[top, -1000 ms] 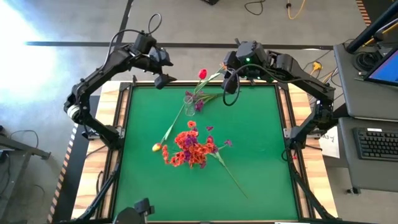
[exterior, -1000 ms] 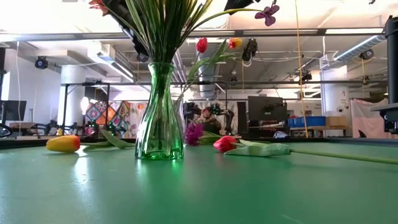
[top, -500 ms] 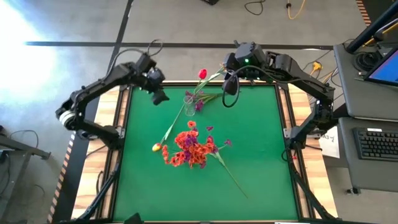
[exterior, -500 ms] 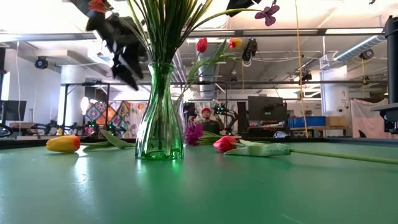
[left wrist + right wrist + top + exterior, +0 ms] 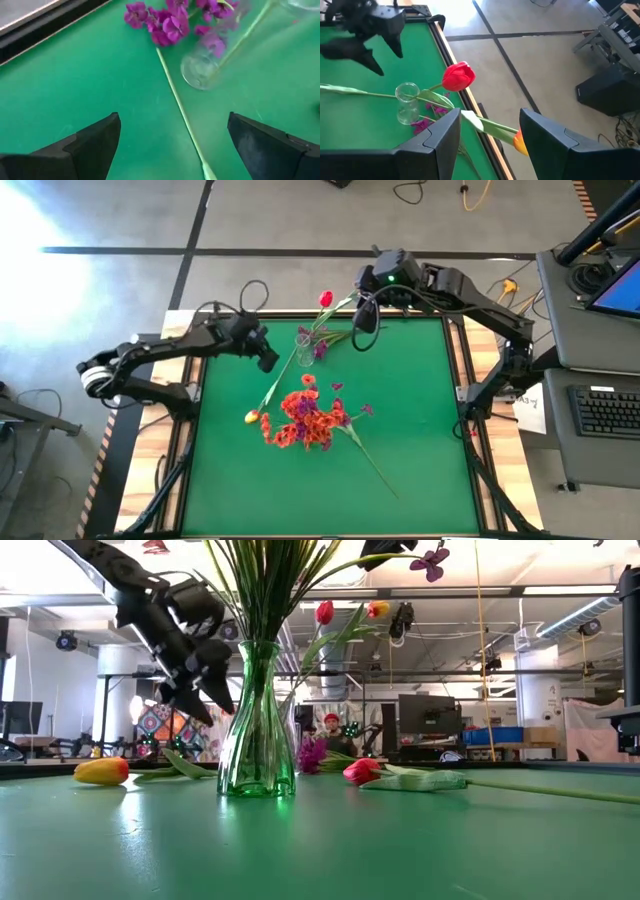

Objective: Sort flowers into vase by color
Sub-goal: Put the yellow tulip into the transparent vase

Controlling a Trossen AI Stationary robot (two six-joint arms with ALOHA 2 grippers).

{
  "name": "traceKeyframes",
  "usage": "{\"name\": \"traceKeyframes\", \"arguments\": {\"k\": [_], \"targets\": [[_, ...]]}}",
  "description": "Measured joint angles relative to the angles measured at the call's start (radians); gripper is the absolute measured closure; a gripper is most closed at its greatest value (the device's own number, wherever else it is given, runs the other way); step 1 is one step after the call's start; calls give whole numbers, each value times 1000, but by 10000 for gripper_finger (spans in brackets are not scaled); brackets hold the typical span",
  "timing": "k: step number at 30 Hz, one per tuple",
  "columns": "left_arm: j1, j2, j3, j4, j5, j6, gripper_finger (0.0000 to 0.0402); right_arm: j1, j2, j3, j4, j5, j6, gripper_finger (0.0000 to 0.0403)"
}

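Over the last second my left end effector [image 5: 268,358] has swung down from the far counter edge to just beside the small vase [image 5: 304,343], and its fingers are spread wide with nothing between them. Directly ahead of it in the left wrist view lie the vase's glass mouth [image 5: 200,75], a purple spray [image 5: 167,22] just past it, and a thin green stem [image 5: 182,117] running back between the fingers. I judge the arm is lining up to pick that stem, which I take to be the yellow tulip [image 5: 252,417] lying off to its near side, though I can't trace the stem for certain.

My right end effector [image 5: 366,330] hangs on the vase's other side, part open and empty, near a red tulip [image 5: 458,76] and an orange-tipped one [image 5: 519,141] that stand in the vase. The red head juts past the far counter [image 5: 420,440] edge.

Closer to me than both end effectors sits the heap of orange-red sprays [image 5: 305,420] with a few purple blooms [image 5: 365,410] at its side.

What worries me:
- The vase is light and sits between both arms.
- The two tulips' stems stand in the vase.
- The left fingers could nudge the glass on closing.
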Motion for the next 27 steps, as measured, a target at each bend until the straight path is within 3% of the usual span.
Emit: {"name": "traceKeyframes", "arguments": {"k": [8, 20, 27], "targets": [[-146, 81, -11, -8, -117, -119, 48, 0, 22, 0, 14, 0, 1, 207], [-218, 218, -18, -74, -156, -206, 48, 0, 22, 0, 14, 4, -1, 207], [-255, 237, -18, -71, -165, -214, 48, 0, 22, 0, 14, 4, 23, 207]]}}
